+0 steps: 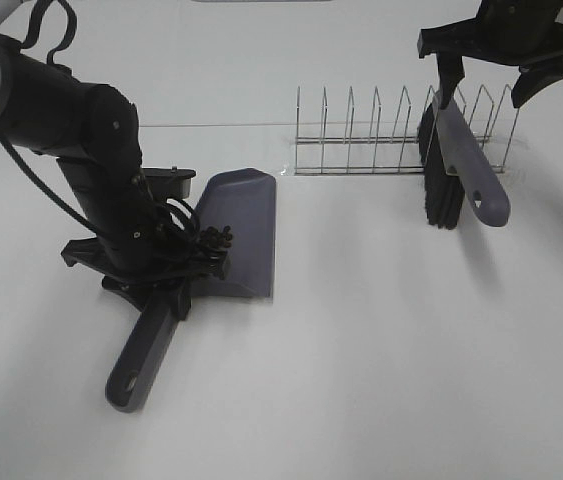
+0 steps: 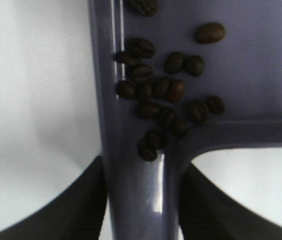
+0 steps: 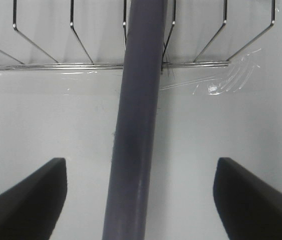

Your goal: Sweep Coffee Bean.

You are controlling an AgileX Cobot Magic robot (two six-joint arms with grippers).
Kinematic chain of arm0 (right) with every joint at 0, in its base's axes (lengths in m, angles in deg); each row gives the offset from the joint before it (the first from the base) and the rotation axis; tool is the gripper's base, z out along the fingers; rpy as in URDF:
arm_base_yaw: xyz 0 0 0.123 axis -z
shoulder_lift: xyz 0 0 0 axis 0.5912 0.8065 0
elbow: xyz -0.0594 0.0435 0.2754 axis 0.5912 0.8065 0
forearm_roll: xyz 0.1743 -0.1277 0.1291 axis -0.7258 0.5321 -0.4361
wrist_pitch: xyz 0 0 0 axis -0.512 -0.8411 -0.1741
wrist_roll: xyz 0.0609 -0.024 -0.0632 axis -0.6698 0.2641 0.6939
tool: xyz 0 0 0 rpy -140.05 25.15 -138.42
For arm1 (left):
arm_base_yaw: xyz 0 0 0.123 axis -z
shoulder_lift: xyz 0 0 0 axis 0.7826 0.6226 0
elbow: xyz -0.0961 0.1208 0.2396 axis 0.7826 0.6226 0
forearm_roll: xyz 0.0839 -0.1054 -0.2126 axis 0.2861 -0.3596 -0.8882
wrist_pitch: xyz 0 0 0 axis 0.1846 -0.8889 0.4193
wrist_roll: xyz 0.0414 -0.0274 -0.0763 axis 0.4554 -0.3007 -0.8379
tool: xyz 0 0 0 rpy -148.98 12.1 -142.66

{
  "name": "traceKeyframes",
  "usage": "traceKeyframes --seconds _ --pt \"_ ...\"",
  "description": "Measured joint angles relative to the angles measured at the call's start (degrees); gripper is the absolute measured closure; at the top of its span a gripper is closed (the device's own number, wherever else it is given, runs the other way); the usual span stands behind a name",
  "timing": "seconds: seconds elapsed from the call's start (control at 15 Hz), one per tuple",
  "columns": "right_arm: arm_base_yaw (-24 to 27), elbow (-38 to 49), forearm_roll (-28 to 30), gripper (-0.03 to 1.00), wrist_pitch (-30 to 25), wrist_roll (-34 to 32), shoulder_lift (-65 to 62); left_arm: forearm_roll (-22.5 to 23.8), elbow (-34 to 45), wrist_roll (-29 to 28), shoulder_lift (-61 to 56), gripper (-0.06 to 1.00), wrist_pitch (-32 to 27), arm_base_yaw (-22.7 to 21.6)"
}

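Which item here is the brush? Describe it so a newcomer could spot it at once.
Find the wire rack at the back of the white table. The brush leans in its right end, below the right tool. Unlike the flat dustpan, it has black bristles.

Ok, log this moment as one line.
beans: in dustpan | left gripper: at dustpan handle | brush: in rack | right gripper: open

The dustpan [image 1: 241, 225] lies on the table [image 1: 381, 340] at left, handle toward the near side, with the beans [image 2: 156, 95] in it by the handle. Far right, the brush [image 1: 456, 170] leans in the rack [image 1: 381, 135].
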Motion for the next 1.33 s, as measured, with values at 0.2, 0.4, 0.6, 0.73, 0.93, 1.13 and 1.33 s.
traceKeyframes --seconds 0.2,0.4,0.6,0.73,0.93,1.13,1.33 --pt "0.00 0.00 0.00 0.21 -1.20 0.06 0.00 -0.97 -1.43 0.00 -0.11 0.31 -0.17 0.00" --pt "0.00 0.00 0.00 0.21 -3.21 0.34 0.00 -1.03 -5.27 0.97 -0.11 0.29 -4.93 0.00" --pt "0.00 0.00 0.00 0.21 -5.67 0.69 0.00 1.03 -9.74 2.06 -1.09 0.28 -11.29 0.00" --pt "0.00 0.00 -0.29 0.21 -7.79 2.06 0.00 4.81 -11.63 2.18 -4.76 0.28 -13.98 0.00" --pt "0.00 0.00 -3.04 0.21 -10.43 4.76 0.00 11.92 -11.97 0.97 -13.01 0.28 -16.39 0.00" --pt "-0.06 0.00 -4.70 0.21 -10.83 6.47 -0.40 20.97 -11.97 -2.18 -23.38 0.28 -23.61 0.00" --pt "-0.06 0.00 -4.70 0.21 -10.89 7.16 -2.69 22.06 -11.97 -2.92 -28.25 0.28 -27.90 0.00"
